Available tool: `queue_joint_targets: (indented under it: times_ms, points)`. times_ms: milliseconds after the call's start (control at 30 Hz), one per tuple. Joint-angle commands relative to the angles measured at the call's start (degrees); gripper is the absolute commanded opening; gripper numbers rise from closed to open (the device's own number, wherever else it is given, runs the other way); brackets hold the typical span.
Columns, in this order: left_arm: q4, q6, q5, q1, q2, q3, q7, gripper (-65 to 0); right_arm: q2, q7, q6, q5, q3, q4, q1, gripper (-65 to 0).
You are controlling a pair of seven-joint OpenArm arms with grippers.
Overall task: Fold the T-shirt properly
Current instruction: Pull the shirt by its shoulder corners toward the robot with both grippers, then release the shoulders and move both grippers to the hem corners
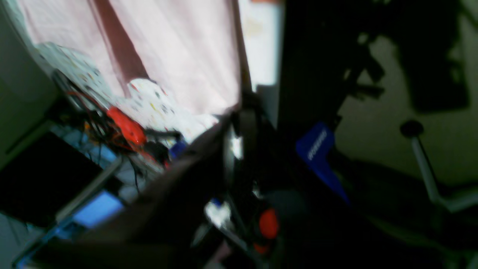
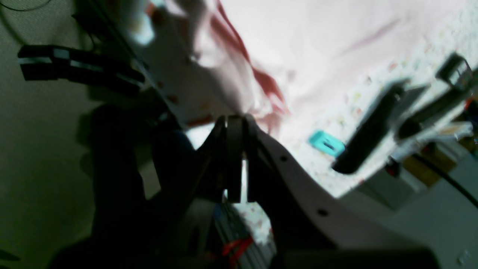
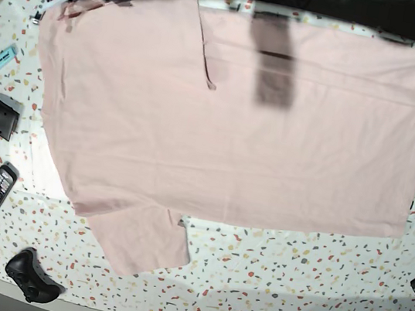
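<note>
Pink T-shirt spread flat across the speckled counter, plain side up.
Right tool clenched on a bunched corner of the shirt right at its tips. Left tool sitting at the shirt's far edge, just opening to let go. Teal marker just beside the right tool.
</note>
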Motion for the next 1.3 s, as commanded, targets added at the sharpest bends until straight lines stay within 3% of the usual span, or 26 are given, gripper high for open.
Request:
queue_joint_targets:
  times_ms: [0, 67, 100, 233, 400, 467, 567, 633, 700, 800, 900, 967, 1067, 1167, 1267]
  points:
    - [1.20, 0.11, -0.22, 0.48, -1.14, -0.15, 1.46, -45.4, 1.27, -0.48, -0.24, -0.57, 0.31, 1.97, -0.20, -60.6]
    - [3.13, 0.09, -0.22, 0.50, -1.14, -0.15, 3.52, -36.1, 1.40, -1.51, -0.22, 0.85, 0.33, 3.69, -0.17, -54.7]
    - [4.13, 0.07, -0.22, 0.52, -1.16, -0.15, 4.46, -35.1, 1.40, -1.97, -0.02, 1.01, 0.33, 4.50, -0.17, -52.2]
    - [8.61, -2.67, -0.24, 1.44, -1.86, -0.13, 8.17, -35.1, 1.44, -2.89, 1.27, 2.29, 0.33, 7.30, -0.20, -48.3]
    - [12.87, -2.73, -0.07, 3.39, -4.92, -0.92, 11.78, -35.1, 2.21, -2.47, 1.05, 1.68, 2.21, 9.01, 0.02, -48.3]
    - [13.31, -2.69, -0.57, 3.34, -4.59, -3.72, 10.32, -35.1, 2.19, -0.59, -1.90, 1.92, 5.29, 9.03, 0.17, -48.3]
    - [13.55, -2.51, -6.67, 3.30, -4.11, -10.51, 5.27, -35.2, 2.12, 3.80, -7.28, 4.90, 11.45, 9.01, 0.17, -48.3]
    - [13.55, -2.54, -11.74, 3.04, -2.86, -16.59, 1.49, -35.2, 1.27, 7.02, -8.04, 10.05, 16.02, 9.01, 0.33, -48.3]
    - [13.53, -2.82, -17.99, 1.51, -1.20, -22.43, -2.25, -35.2, -0.81, 9.84, -7.96, 16.06, 20.04, 8.90, 1.27, -48.3]
    - [13.53, -7.78, -30.01, -3.65, 1.27, -29.11, -7.23, -35.9, -5.14, 13.40, -7.69, 24.17, 23.74, 7.45, 5.57, -48.3]
    - [13.14, -11.52, -39.60, -11.45, 4.07, -31.39, -7.80, -35.9, -9.60, 13.64, -7.65, 30.29, 23.82, 3.87, 12.37, -48.3]
    - [11.87, -12.74, -42.82, -16.61, 6.67, -31.39, -7.87, -35.8, -12.81, 13.66, -6.62, 33.64, 23.80, 0.63, 17.09, -48.3]
    - [7.76, -16.06, -46.69, -23.39, 11.15, -31.36, -8.72, -35.8, -17.79, 13.70, -2.36, 37.94, 23.80, -4.57, 24.15, -48.3]
    - [1.55, -19.56, -47.10, -29.88, 15.41, -31.36, -10.25, -35.9, -22.36, 14.58, 1.31, 42.82, 23.80, -9.94, 30.77, -48.4]
    - [-5.16, -22.97, -50.71, -36.24, 17.75, -31.36, -10.43, -35.9, -26.38, 14.95, 3.02, 45.31, 23.80, -14.62, 36.76, -48.4]
